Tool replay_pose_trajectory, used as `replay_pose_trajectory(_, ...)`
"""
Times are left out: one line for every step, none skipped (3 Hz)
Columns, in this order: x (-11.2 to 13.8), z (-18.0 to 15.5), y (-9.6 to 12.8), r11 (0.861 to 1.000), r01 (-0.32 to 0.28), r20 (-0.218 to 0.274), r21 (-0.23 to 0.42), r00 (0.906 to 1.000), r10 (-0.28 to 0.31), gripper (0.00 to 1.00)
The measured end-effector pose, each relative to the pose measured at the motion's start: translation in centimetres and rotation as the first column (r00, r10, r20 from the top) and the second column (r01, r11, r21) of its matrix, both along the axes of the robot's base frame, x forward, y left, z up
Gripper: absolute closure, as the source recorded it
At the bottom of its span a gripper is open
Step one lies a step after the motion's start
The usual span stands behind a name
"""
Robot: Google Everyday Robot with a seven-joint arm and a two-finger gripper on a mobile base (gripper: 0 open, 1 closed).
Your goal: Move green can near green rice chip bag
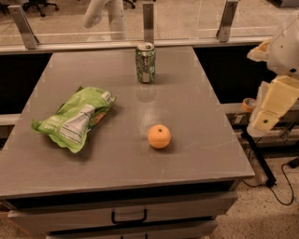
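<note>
The green can [145,63] stands upright at the far middle of the grey table [117,154], silver top and pull tab up. The green rice chip bag [74,116] lies flat on the left side of the table, white label panel facing up, well apart from the can. My gripper [271,109] is a cream-coloured block at the right edge of the view, off the table's right side and above the floor. It is far from the can and holds nothing that I can see.
An orange [159,136] sits right of the table's centre, between bag and arm. A glass barrier with metal posts [148,21] runs behind the table. A white arm-like shape [100,11] shows beyond it. Drawers with a handle [128,216] sit below the front edge.
</note>
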State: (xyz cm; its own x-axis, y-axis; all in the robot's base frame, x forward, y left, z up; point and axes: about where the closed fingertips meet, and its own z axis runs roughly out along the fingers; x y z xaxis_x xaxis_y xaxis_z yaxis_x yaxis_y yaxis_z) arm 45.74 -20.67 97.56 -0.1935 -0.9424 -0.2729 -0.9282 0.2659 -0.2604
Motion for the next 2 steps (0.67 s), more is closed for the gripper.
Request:
replay_pose_trajectory(3.2,-1.1,2.1,0.991,-0.043,0.036,0.126,0.9986,0.039,0.0)
replay_pose_trajectory(6.4,-2.7,4.4,0.948,-0.073,0.073,0.31,0.9959,0.053,0.0)
